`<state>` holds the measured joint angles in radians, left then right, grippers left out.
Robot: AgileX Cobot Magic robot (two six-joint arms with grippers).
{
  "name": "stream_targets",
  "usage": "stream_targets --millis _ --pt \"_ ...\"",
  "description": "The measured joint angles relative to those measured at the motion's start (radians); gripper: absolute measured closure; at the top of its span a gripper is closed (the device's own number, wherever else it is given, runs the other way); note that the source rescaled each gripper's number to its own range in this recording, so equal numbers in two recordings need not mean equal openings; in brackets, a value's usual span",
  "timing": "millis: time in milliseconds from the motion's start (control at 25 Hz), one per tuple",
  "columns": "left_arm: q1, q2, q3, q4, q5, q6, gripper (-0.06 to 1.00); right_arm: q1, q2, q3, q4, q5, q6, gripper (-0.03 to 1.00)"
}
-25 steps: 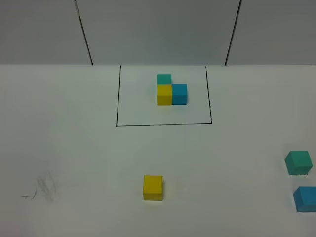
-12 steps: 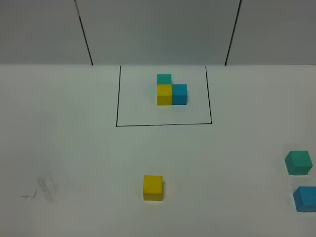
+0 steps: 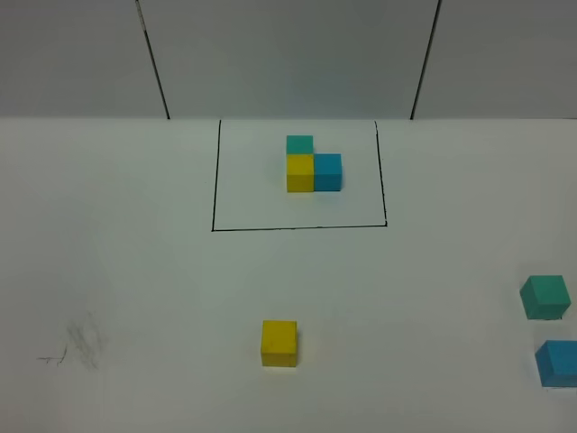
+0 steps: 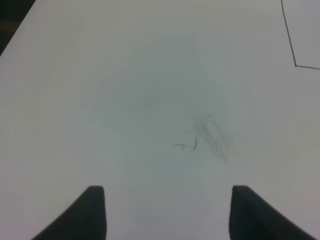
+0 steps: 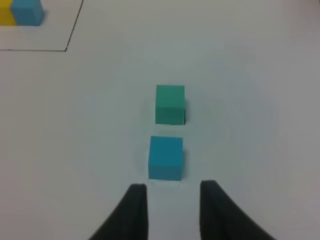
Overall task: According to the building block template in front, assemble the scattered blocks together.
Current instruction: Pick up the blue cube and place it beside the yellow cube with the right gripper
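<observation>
The template [image 3: 311, 165] is a joined teal-green, yellow and blue cluster inside a black drawn rectangle at the back middle of the table. A loose yellow cube [image 3: 279, 344] sits at the front middle. A loose teal-green cube [image 3: 544, 297] and a loose blue cube [image 3: 559, 363] sit at the far right edge. In the right wrist view my right gripper [image 5: 171, 192] is open, just short of the blue cube [image 5: 165, 157], with the teal-green cube [image 5: 170, 104] beyond it. My left gripper [image 4: 167, 197] is open over bare table. Neither gripper shows in the high view.
A grey smudge with pen marks [image 3: 79, 345] lies on the white table at the front left; it also shows in the left wrist view [image 4: 210, 137]. A corner of the black rectangle [image 4: 295, 65] shows there too. A grey wall stands behind the table.
</observation>
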<state>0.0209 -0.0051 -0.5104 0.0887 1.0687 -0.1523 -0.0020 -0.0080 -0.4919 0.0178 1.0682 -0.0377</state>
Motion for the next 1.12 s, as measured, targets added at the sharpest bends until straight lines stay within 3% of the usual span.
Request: stream_targets --millis 280,400,520,720,800,880,1120 --pt "0.0 0.0 0.0 0.0 0.0 -0.001 0.82 0.0 0.0 0.0 0.016 0.0 0.005 0.97" --pt "0.0 0.0 0.0 0.0 0.0 -0.001 0.83 0.0 0.0 0.0 0.017 -0.005 0.077 0.91" --pt "0.0 0.0 0.0 0.0 0.0 -0.001 0.83 0.0 0.032 -0.005 0.032 -0.006 0.118 0.72" --pt "0.0 0.0 0.0 0.0 -0.001 -0.001 0.83 0.0 0.258 -0.067 0.046 -0.024 0.092 0.22" --pt "0.0 0.0 0.0 0.0 -0.001 -0.001 0.83 0.0 0.366 -0.095 0.046 -0.05 0.088 0.1" --pt "0.0 0.0 0.0 0.0 -0.001 -0.001 0.83 0.0 0.483 -0.119 0.046 -0.093 0.087 0.06" --pt "0.0 0.0 0.0 0.0 -0.001 -0.001 0.83 0.017 0.825 -0.172 0.047 -0.205 0.083 0.1"
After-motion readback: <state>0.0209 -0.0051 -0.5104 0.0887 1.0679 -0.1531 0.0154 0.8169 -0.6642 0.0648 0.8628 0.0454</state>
